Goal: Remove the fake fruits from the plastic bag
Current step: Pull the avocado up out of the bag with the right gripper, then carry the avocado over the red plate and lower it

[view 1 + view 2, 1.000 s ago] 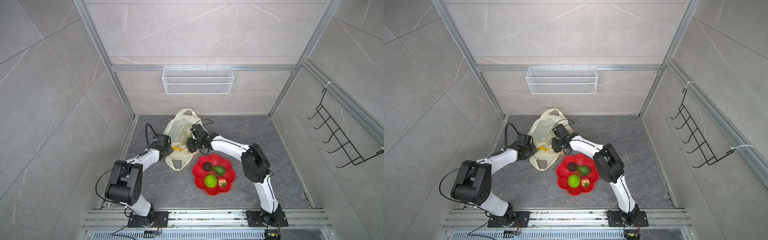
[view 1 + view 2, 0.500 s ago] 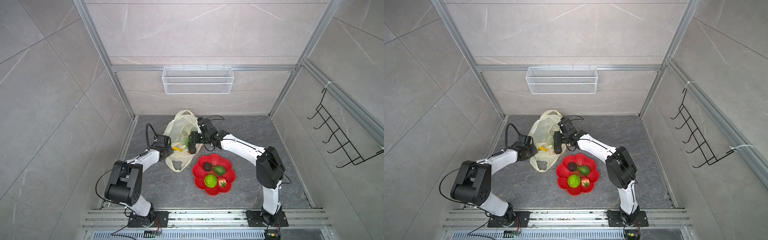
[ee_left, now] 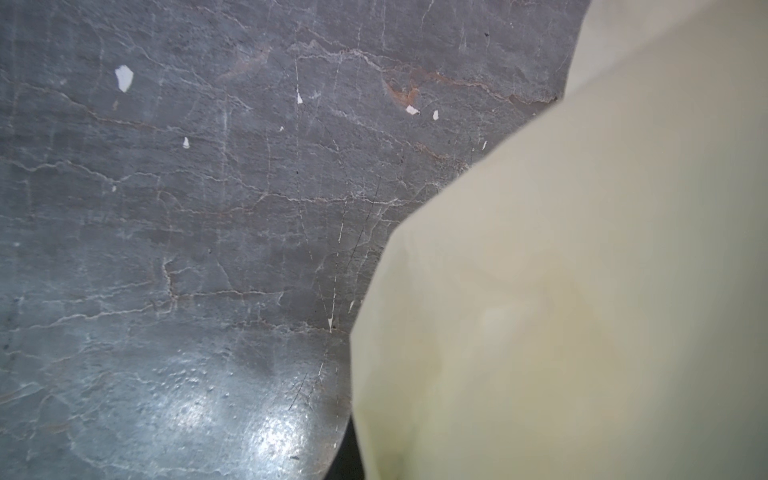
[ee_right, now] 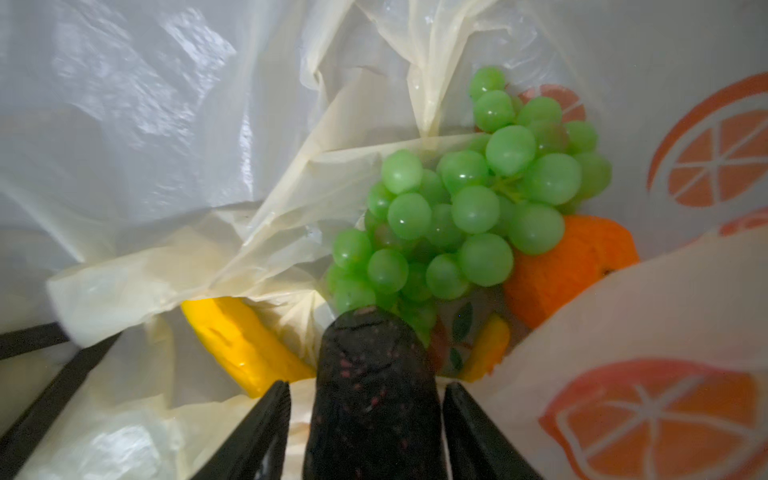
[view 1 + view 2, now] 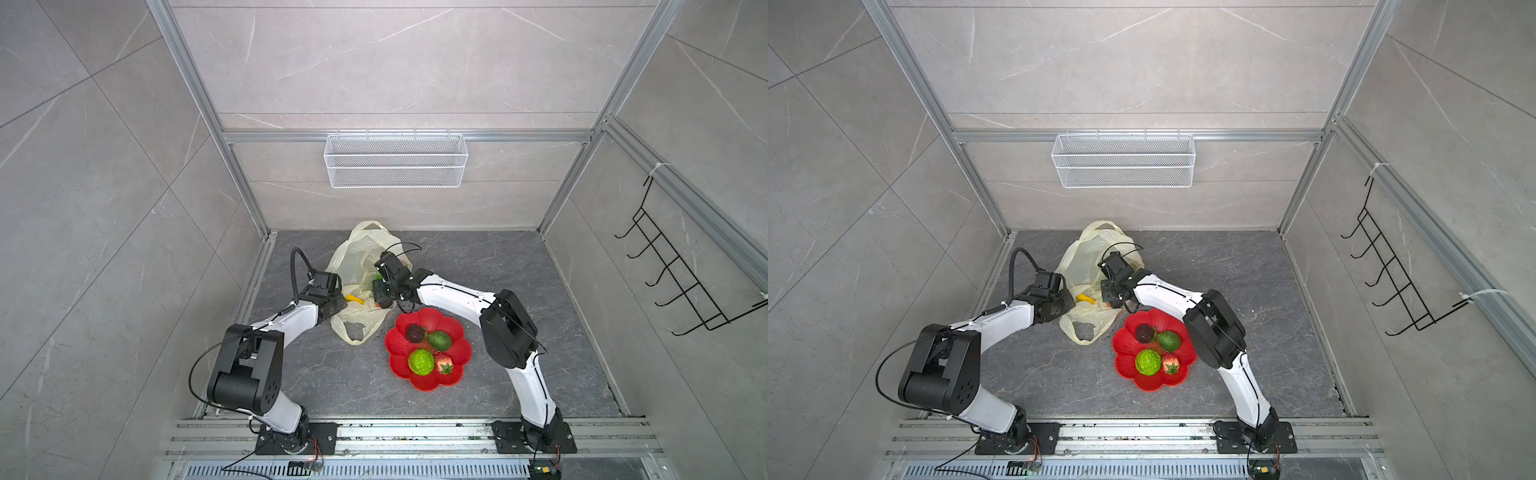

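Note:
The cream plastic bag (image 5: 361,257) (image 5: 1084,257) lies on the dark floor with its mouth held apart. My right gripper (image 4: 365,384) (image 5: 380,297) is inside it, open. A dark avocado (image 4: 374,345) stands between its fingers, with a gap on each side. Beyond it lie a green grape bunch (image 4: 465,208), an orange (image 4: 569,266) and a yellow banana (image 4: 241,345) (image 5: 354,298). My left gripper (image 5: 338,307) (image 5: 1067,309) is shut on the bag's left edge. The left wrist view shows only bag film (image 3: 582,291) and floor; its fingers are hidden.
A red flower-shaped plate (image 5: 457,332) beside the bag holds a dark avocado (image 5: 414,332), a green avocado (image 5: 439,340), a bumpy green ball (image 5: 421,361) and a strawberry (image 5: 444,362). A white wire basket (image 5: 395,166) hangs on the back wall, a black hook rack (image 5: 681,282) on the right wall.
My right arm lifted and moved to the right, then came back left and down into the bag mouth. Its jaws have widened a little. The left arm has not moved.

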`<move>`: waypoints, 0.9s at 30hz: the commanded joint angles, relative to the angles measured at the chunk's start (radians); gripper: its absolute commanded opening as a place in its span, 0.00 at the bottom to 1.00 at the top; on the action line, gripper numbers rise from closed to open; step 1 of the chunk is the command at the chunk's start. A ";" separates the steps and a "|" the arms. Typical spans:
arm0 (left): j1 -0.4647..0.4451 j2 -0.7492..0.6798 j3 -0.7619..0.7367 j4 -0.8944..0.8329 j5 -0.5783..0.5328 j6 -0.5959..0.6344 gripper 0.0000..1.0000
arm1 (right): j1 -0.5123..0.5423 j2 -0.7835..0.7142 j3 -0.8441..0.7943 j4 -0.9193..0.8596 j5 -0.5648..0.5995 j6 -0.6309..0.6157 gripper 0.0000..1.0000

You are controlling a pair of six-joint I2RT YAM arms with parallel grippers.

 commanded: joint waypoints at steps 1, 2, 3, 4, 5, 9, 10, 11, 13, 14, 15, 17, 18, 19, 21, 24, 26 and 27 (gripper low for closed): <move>0.007 -0.035 -0.001 0.015 0.008 0.021 0.00 | 0.021 0.035 0.053 -0.081 0.068 -0.027 0.61; 0.007 -0.035 -0.003 0.014 0.007 0.022 0.00 | 0.021 0.036 0.050 -0.080 0.065 -0.024 0.61; 0.007 -0.036 -0.002 0.014 0.006 0.022 0.00 | 0.021 0.033 0.045 -0.076 0.059 -0.021 0.60; 0.007 -0.034 -0.001 0.015 0.006 0.023 0.00 | 0.021 0.028 0.037 -0.069 0.052 -0.021 0.58; 0.007 -0.034 -0.001 0.014 0.008 0.023 0.00 | 0.022 0.023 0.030 -0.066 0.049 -0.021 0.56; 0.007 -0.030 -0.002 0.018 0.011 0.024 0.00 | 0.022 -0.006 0.014 -0.063 0.044 -0.019 0.49; 0.007 -0.030 -0.003 0.018 0.011 0.024 0.00 | 0.022 -0.021 0.005 -0.057 0.044 -0.019 0.48; 0.007 -0.032 -0.003 0.020 0.012 0.025 0.00 | 0.022 -0.037 -0.001 -0.058 0.043 -0.020 0.47; 0.007 -0.033 -0.003 0.019 0.012 0.028 0.00 | 0.022 -0.082 -0.021 -0.055 0.034 -0.019 0.46; 0.007 -0.033 -0.003 0.017 0.013 0.028 0.00 | 0.022 -0.109 -0.037 -0.051 0.031 -0.019 0.46; 0.007 -0.034 -0.004 0.019 0.014 0.030 0.00 | 0.022 -0.143 -0.059 -0.043 0.027 -0.019 0.46; 0.007 -0.036 -0.004 0.018 0.014 0.032 0.00 | 0.023 -0.213 -0.110 -0.031 0.026 -0.019 0.46; 0.007 -0.037 -0.005 0.017 0.014 0.034 0.00 | 0.024 -0.251 -0.142 -0.025 0.024 -0.019 0.46; 0.007 -0.040 -0.006 0.018 0.014 0.034 0.00 | 0.025 -0.289 -0.176 -0.018 0.023 -0.020 0.46; 0.007 -0.041 -0.007 0.020 0.013 0.038 0.00 | 0.026 -0.361 -0.245 -0.014 0.022 -0.016 0.46; 0.007 -0.039 -0.003 0.016 0.014 0.039 0.00 | 0.036 -0.445 -0.344 -0.017 0.033 -0.016 0.46; 0.007 -0.039 -0.004 0.018 0.018 0.039 0.00 | 0.047 -0.501 -0.411 -0.017 0.045 -0.015 0.46; 0.007 -0.040 -0.004 0.019 0.018 0.039 0.00 | 0.055 -0.530 -0.444 -0.017 0.049 -0.014 0.46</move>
